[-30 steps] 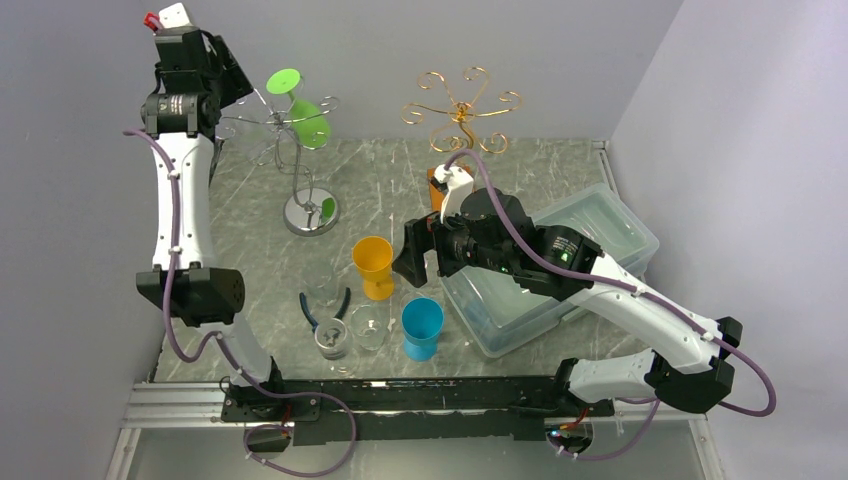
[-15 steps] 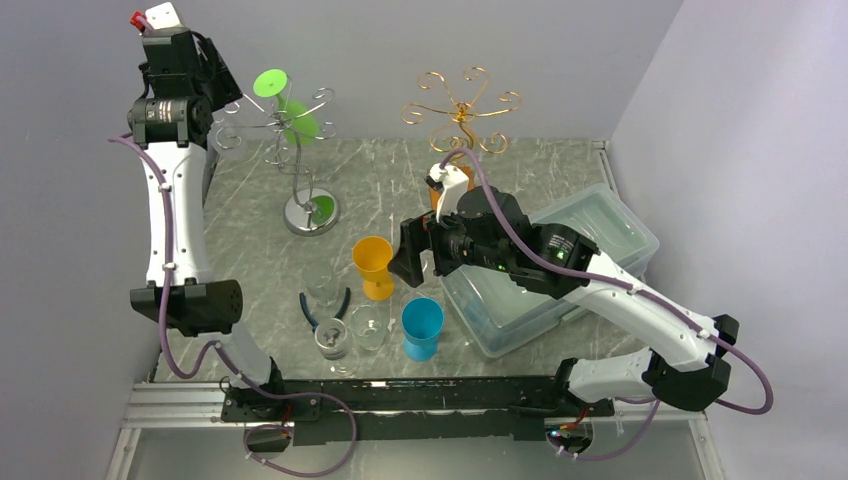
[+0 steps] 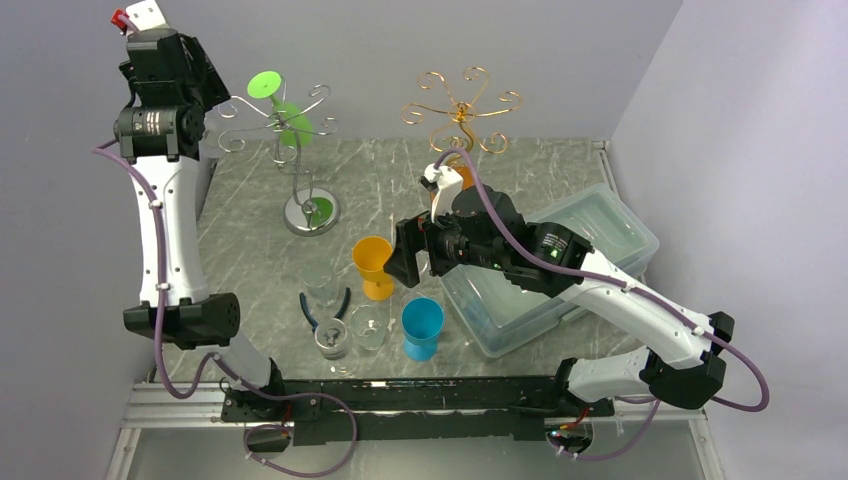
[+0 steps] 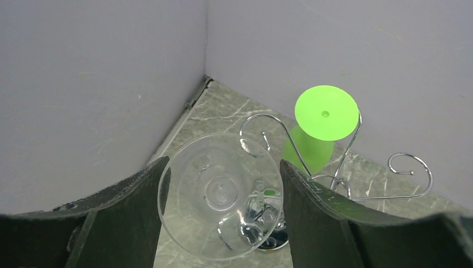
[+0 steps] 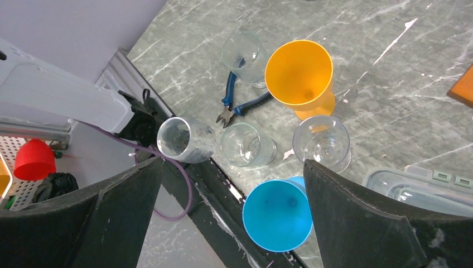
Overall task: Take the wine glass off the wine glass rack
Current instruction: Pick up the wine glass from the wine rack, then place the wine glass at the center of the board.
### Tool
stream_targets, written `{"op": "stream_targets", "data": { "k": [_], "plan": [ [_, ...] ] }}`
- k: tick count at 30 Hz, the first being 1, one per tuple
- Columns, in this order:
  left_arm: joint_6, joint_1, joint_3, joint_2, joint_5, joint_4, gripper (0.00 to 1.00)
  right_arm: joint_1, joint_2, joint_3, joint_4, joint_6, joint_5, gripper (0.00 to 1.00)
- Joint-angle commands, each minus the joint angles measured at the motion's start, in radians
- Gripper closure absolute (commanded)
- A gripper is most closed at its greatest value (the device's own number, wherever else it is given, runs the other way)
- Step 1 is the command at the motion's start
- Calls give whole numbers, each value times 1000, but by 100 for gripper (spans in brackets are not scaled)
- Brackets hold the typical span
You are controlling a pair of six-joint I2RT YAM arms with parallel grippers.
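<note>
Left gripper (image 4: 223,163), part-open, grips clear wine glass (image 4: 220,192); it could slip or snag silver wire rack (image 4: 410,167). Right gripper (image 5: 232,167) gapes wide, empty.

wine glass (image 4: 220,204): clear glass, glossy, smooth
rack (image 3: 297,217): thin silver metal wire, mirror-bright base
green glass (image 4: 325,111): opaque plastic, smooth, soft sheen
gold rack (image 3: 461,112): gold-coloured metal wire, shiny
desk (image 3: 400,180): grey marbled stone look, smooth
bin (image 3: 600,222): clear plastic, glossy
orange cup (image 5: 299,72): opaque plastic, smooth
</note>
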Motion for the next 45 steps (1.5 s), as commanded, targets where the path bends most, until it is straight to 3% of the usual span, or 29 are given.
{"op": "stream_targets", "data": {
  "k": [1, 17, 31, 45],
  "plan": [
    [17, -3, -16, -76, -46, 63, 70, -2, 2, 45, 53, -3, -10, 0],
    [-9, -4, -42, -204, -57, -88, 71, -7, 8, 63, 97, -9, -42, 0],
    [-131, -2, -231, -375, 238, -249, 72, -43, 75, 145, 191, 8, -133, 0],
    [-284, -6, -377, -499, 655, -225, 74, -100, 104, 91, 331, 108, -226, 0]
  ]
}}
